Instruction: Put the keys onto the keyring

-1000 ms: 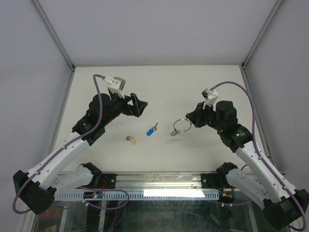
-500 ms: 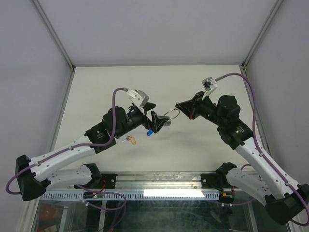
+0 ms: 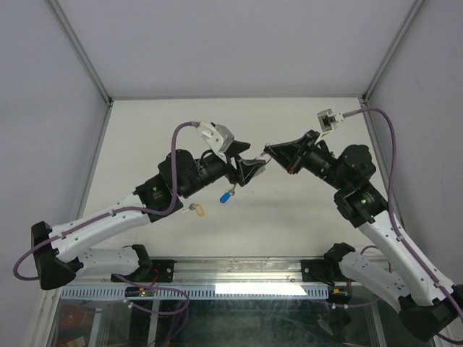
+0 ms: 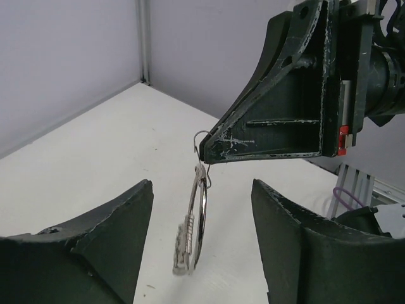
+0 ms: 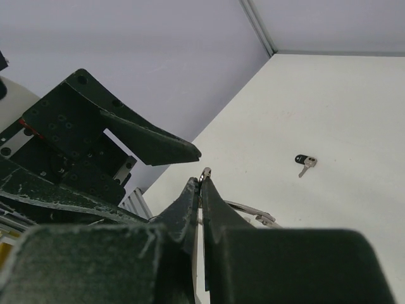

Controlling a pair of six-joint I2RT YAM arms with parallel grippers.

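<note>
My right gripper [image 3: 268, 150] is shut on the top of the keyring [image 3: 255, 162], a thin silver wire ring that hangs edge-on from its fingertips [image 4: 209, 152]. The keyring [image 4: 198, 221] hangs between the two open fingers of my left gripper [image 4: 201, 244], touching neither. In the right wrist view the right gripper [image 5: 201, 185] pinches the ring wire [image 5: 248, 209]. The blue-headed key [image 3: 227, 195] and the yellow-tagged key [image 3: 197, 210] lie loose on the table below the left arm. One small key with a dark-looking head [image 5: 306, 162] shows on the table in the right wrist view.
The white table [image 3: 304, 210] is walled by grey panels at the back and both sides. A metal rail [image 3: 239, 271] runs along the near edge between the arm bases. Purple cables loop over both arms.
My right gripper has lifted the keyring off the table and carried it up and left. My left arm has swung right, so its open fingers now flank the hanging ring.
</note>
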